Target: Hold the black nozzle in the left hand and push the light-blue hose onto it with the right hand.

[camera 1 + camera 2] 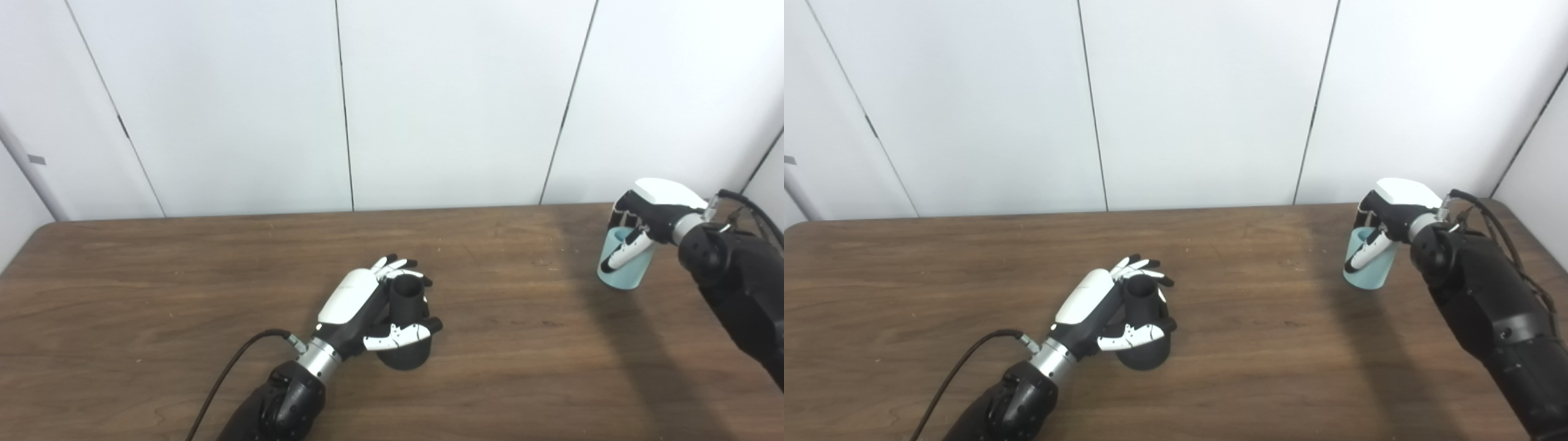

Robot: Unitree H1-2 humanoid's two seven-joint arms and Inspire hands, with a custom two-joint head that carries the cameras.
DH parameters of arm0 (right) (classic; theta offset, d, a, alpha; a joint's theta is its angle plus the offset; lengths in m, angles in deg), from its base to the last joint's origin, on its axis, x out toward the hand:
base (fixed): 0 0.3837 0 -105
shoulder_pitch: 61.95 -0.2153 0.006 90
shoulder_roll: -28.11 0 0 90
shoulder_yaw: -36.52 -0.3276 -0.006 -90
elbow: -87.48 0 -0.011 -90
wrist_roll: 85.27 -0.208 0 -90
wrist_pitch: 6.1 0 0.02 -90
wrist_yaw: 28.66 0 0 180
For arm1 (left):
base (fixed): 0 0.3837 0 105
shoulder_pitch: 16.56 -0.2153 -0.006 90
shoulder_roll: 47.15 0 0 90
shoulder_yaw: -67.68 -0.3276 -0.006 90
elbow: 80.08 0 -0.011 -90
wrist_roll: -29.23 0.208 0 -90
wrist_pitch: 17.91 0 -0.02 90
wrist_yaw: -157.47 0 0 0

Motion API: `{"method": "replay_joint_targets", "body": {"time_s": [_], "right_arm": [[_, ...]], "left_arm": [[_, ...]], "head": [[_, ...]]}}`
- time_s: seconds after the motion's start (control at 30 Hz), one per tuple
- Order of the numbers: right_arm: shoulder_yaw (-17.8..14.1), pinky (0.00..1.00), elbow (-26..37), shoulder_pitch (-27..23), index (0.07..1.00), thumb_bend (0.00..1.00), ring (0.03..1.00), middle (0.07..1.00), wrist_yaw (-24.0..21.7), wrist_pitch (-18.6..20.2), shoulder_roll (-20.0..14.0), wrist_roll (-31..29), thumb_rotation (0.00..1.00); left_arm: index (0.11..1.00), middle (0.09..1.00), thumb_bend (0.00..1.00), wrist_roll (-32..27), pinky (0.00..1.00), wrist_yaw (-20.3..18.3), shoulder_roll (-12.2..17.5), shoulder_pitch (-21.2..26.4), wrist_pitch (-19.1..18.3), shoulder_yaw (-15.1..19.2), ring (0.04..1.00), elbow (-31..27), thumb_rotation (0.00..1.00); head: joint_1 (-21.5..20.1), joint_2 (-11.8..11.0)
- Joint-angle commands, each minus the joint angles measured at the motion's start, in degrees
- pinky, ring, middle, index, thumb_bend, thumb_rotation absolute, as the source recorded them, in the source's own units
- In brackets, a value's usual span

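Here the left robot hand [367,306], low in the centre of the frame, is wrapped around the black nozzle [407,327], whose narrow open end points up, probably to receive the hose. At the right edge, the right robot hand [637,229] has closed on the light-blue hose [621,269], which stands on the bench [153,294], well apart from the nozzle.

My left hand [1102,318] clasps the black plastic nozzle [1144,331] upright on the brown wooden table [1249,380]; my right hand [1381,223] grips the light-blue cylindrical hose [1366,260], well apart.
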Motion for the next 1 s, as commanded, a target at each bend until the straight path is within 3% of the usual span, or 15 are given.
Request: {"method": "replay_joint_targets", "body": {"time_s": [0.0,0.17,0.3,0.43,0.7,0.87,0.97], "right_arm": [[-0.6,0.16,6.3,-7.1,0.485,0.52,0.254,0.368,-0.5,-1.0,-3.2,1.2,0.14],[-1.5,0.16,13.6,-7.1,0.483,0.52,0.246,0.356,-0.9,-4.0,-2.2,-0.8,0.14],[-1.6,0.23,20.2,-7.9,0.485,0.51,0.286,0.375,-1.7,-6.9,-0.9,-3.1,0.14],[-1.8,0.2,27.7,-9.1,0.484,0.51,0.269,0.363,-3.2,-8.1,1.4,-5.8,0.14],[-2.6,0.16,36.5,-11.2,0.484,0.51,0.23,0.329,-6.4,-8.4,6.1,-9.9,0.14],[-1.3,0.15,43.4,-13.2,0.483,0.51,0.214,0.321,-10.4,-3.2,11.4,-10.2,0.14],[-0.7,0.16,43.6,-12.8,0.484,0.51,0.228,0.323,-10.9,-3.9,14.1,-11.7,0.14]], "left_arm": [[0.341,0.743,0.47,0.0,1.0,2.2,-2.2,-16.0,1.5,-4.2,0.905,12.8,0.78],[0.341,0.743,0.47,0.0,1.0,2.1,-2.2,-16.0,1.3,-4.2,0.905,12.7,0.78],[0.341,0.743,0.47,0.1,1.0,2.2,-2.3,-15.8,1.2,-4.2,0.905,12.9,0.78],[0.339,0.743,0.47,0.3,1.0,2.3,-2.5,-15.9,1.0,-4.3,0.905,12.9,0.78],[0.347,0.743,0.47,0.6,1.0,2.6,-2.7,-15.7,0.9,-4.4,0.905,13.1,0.78],[0.351,0.743,0.48,0.8,1.0,3.1,-2.8,-15.6,1.3,-4.5,0.905,13.6,0.78],[0.352,0.743,0.47,0.9,1.0,3.2,-2.8,-15.7,1.4,-4.5,0.905,13.5,0.78]], "head": [[-0.1,0.1],[-0.1,0.0],[0.1,-0.1],[0.4,-0.1],[0.5,-0.1],[0.7,0.0],[0.7,0.1]]}}
